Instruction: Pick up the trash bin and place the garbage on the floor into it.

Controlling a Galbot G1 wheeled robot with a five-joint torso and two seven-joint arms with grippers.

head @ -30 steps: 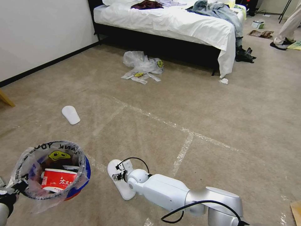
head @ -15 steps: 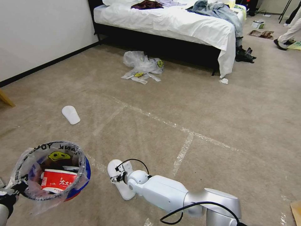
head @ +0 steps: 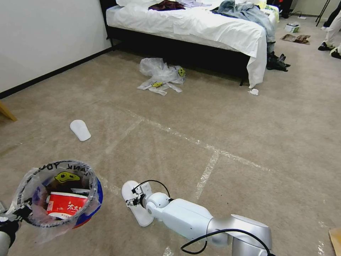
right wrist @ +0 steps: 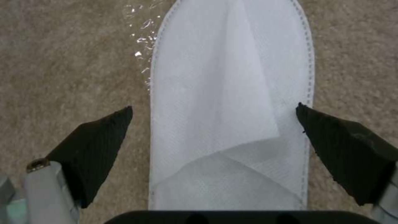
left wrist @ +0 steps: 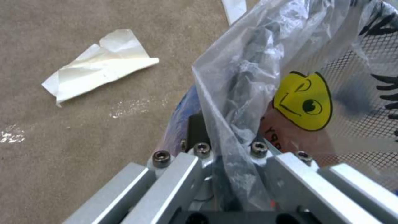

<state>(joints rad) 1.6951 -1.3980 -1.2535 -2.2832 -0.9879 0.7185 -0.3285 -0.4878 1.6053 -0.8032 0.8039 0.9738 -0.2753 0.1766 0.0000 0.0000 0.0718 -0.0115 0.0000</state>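
Note:
The red and blue trash bin [head: 85, 209], lined with a clear printed bag [left wrist: 257, 59], hangs at the lower left of the head view with a red cup inside. My left gripper [head: 7, 217] is shut on its rim and liner [left wrist: 228, 149]. A white slipper [head: 139, 213] lies flat on the carpet floor [head: 220, 117] just right of the bin. My right gripper [head: 131, 200] is open low over it, its black fingertips [right wrist: 97, 146] standing either side of the slipper [right wrist: 230, 102]. More garbage includes a second slipper [head: 80, 129], clear plastic bags [head: 160, 75] and crumpled paper [head: 253, 91].
A bed [head: 199, 28] with white sheets stands at the back, a white wall [head: 42, 39] to the left. A creased white paper [left wrist: 97, 67] lies on the carpet beside the bin. Brown paper [head: 297, 38] and a small box [head: 292, 27] lie beyond the bed. Tape lines [head: 206, 172] cross the open carpet.
My right gripper has sunk a little lower over the slipper. The bin and left gripper have stayed in place.

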